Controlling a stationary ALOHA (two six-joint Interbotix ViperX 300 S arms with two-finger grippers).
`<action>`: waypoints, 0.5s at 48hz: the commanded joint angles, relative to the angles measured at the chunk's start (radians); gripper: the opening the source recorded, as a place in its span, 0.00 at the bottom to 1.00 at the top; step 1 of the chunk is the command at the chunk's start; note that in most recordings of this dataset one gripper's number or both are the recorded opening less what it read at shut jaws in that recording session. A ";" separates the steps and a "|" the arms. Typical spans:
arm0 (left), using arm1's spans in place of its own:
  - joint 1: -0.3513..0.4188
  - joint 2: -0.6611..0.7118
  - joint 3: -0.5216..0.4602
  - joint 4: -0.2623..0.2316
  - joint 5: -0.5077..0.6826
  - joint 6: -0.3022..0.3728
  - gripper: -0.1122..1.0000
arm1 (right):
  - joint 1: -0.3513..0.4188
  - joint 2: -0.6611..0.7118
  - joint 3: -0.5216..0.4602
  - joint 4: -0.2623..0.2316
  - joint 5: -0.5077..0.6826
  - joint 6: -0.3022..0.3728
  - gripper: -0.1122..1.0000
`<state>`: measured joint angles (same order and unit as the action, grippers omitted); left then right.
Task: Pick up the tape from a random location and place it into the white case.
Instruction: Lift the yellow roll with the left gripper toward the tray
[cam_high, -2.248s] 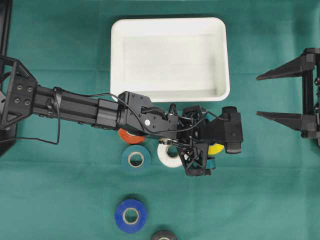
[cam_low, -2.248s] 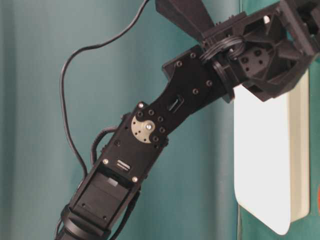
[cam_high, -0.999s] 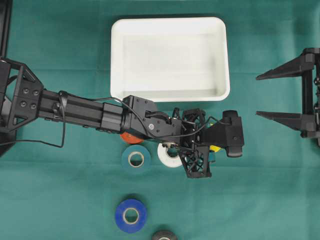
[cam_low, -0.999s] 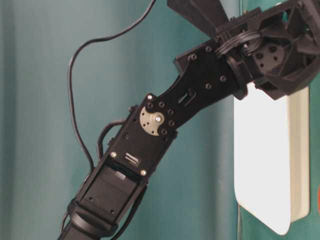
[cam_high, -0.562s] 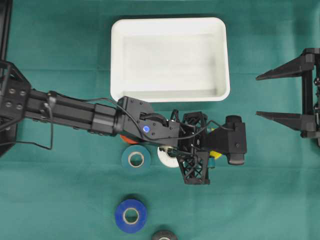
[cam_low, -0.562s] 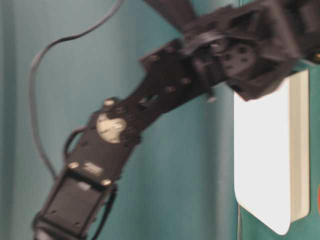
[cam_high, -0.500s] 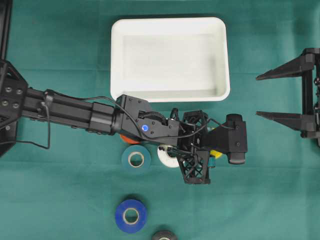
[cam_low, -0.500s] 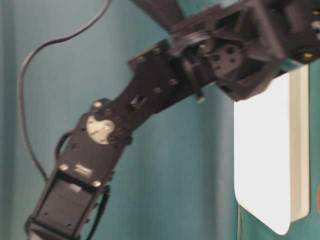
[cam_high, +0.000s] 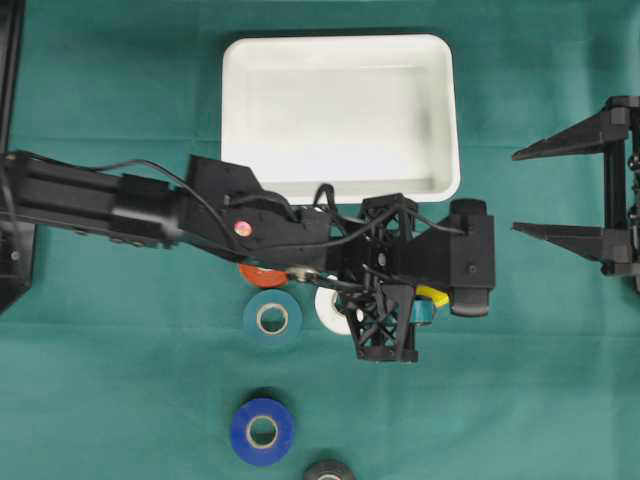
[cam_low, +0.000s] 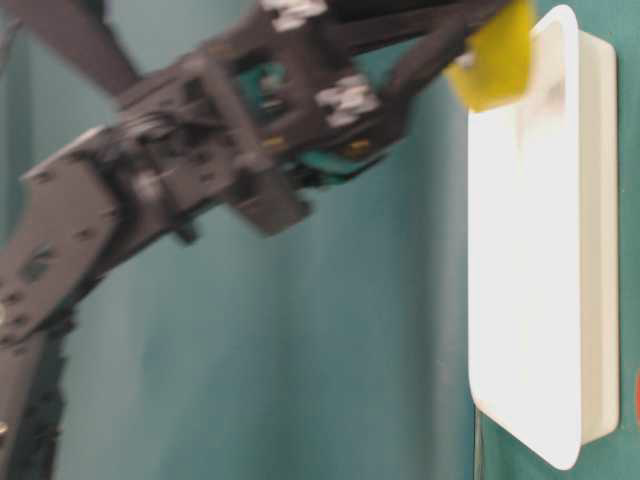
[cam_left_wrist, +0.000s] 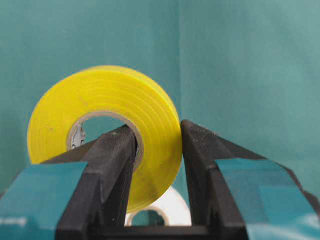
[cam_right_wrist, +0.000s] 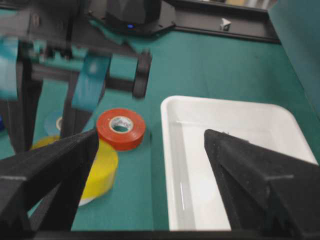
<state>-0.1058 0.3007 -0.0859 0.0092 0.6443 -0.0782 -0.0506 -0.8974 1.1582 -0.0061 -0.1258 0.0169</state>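
Note:
My left gripper (cam_high: 425, 300) is shut on a yellow tape roll (cam_high: 432, 295), just in front of the white case's (cam_high: 340, 42) near rim. In the left wrist view one finger (cam_left_wrist: 112, 165) sits inside the core of the yellow roll (cam_left_wrist: 100, 95) and the other presses on its outer face. At table level the yellow roll (cam_low: 492, 55) hangs beside the case wall (cam_low: 600, 250). My right gripper (cam_high: 516, 192) stands open and empty to the right of the case. Its wrist view shows the case (cam_right_wrist: 235, 125) and the yellow roll (cam_right_wrist: 102, 167).
Other rolls lie on the green cloth below the case: orange (cam_high: 258, 275), teal (cam_high: 271, 317), white (cam_high: 333, 305) partly under my left wrist, blue (cam_high: 261, 431), and a dark one (cam_high: 328, 470) at the bottom edge. The left arm stretches across from the left.
The left arm has risen with the yellow roll in its jaws; at table level the roll now shows beside the case. The right arm has not moved.

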 joint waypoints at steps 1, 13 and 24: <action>0.002 -0.067 -0.038 0.008 0.014 0.002 0.32 | 0.000 0.005 -0.012 -0.002 -0.003 0.000 0.92; 0.006 -0.066 -0.118 0.015 0.132 0.017 0.32 | 0.000 0.005 -0.012 0.000 -0.003 0.002 0.92; 0.006 -0.067 -0.202 0.015 0.212 0.049 0.32 | 0.000 0.005 -0.014 0.000 -0.003 0.003 0.92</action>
<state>-0.0997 0.2761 -0.2378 0.0215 0.8391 -0.0322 -0.0506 -0.8974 1.1582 -0.0061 -0.1258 0.0169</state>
